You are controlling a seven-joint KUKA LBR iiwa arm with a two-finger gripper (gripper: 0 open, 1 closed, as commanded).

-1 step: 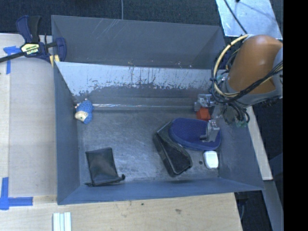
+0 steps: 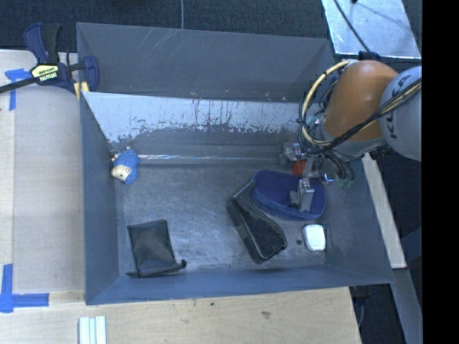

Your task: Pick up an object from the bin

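My gripper [image 2: 305, 198] hangs at the bin's right side, its fingers pointing down onto a dark blue rounded thing [image 2: 276, 190] that lies on the bin floor. The fingertips sit at that blue thing's right part; I cannot make out the gap between them. Just left of it lies a black elongated case [image 2: 257, 229], set diagonally. A small white rounded thing [image 2: 314, 236] rests just below the gripper, near the bin's right front corner.
A black flat pouch [image 2: 152, 248] lies at the front left. A small blue and yellow toy [image 2: 124, 166] sits at the back left, against the wall. The arm with its orange cover and cables stands over the bin's right rim.
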